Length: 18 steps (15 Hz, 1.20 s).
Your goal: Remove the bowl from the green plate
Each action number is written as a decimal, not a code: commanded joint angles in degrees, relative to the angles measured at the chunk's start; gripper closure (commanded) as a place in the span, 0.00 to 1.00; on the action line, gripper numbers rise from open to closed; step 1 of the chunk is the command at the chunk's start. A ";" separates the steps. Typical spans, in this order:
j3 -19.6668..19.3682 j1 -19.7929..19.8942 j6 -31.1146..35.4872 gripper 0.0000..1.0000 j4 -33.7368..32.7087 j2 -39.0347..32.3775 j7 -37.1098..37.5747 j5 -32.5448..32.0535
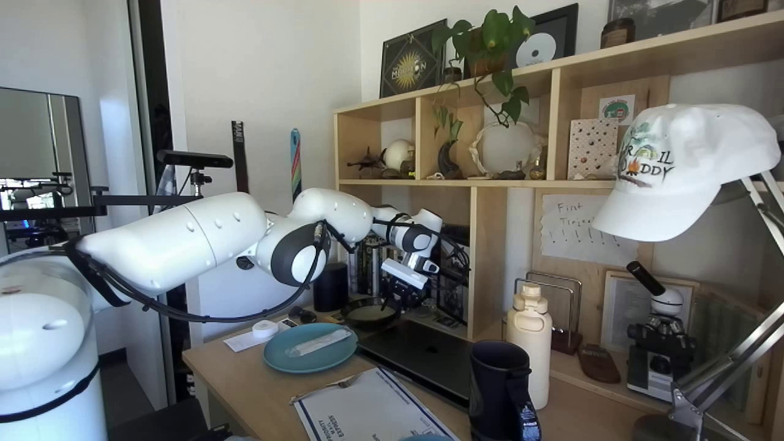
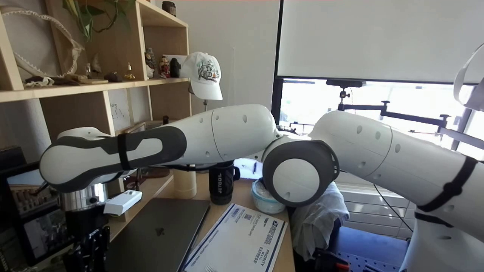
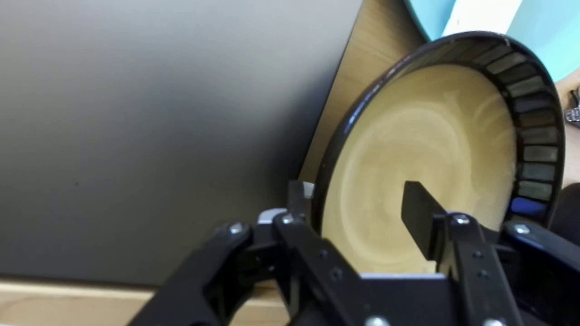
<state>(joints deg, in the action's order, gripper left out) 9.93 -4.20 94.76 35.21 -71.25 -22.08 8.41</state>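
The bowl (image 1: 371, 313), tan inside with a dark rim, stands off the plate beside the laptop. It fills the right of the wrist view (image 3: 426, 136). The teal-green plate (image 1: 278, 354) lies on the desk next to it, with a white wrapped packet (image 1: 320, 342) on it; its edge shows in the wrist view (image 3: 550, 50). My gripper (image 3: 353, 194) is open and straddles the bowl's near rim: one finger outside by the laptop, the other over the inside. Whether either finger touches is unclear. My gripper also shows in an exterior view (image 2: 87, 251), where bowl and plate are out of view.
A closed dark laptop (image 1: 422, 355) lies beside the bowl. The shelf unit (image 1: 482, 263) with picture frames rises close behind the gripper. A black cup (image 1: 497, 386), a cream bottle (image 1: 530, 349) and a mail envelope (image 1: 367, 407) are on the desk. A black cylinder (image 1: 331, 288) stands behind the bowl.
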 commanded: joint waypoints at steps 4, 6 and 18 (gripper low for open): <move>0.58 0.32 -0.82 0.00 0.55 0.85 1.34 1.33; 0.30 0.35 -1.22 0.00 0.66 1.69 1.47 1.13; -1.15 0.41 -13.15 0.00 4.52 12.44 3.01 0.00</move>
<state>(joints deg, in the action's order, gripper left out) 9.20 -3.95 84.48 35.62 -63.54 -20.30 8.76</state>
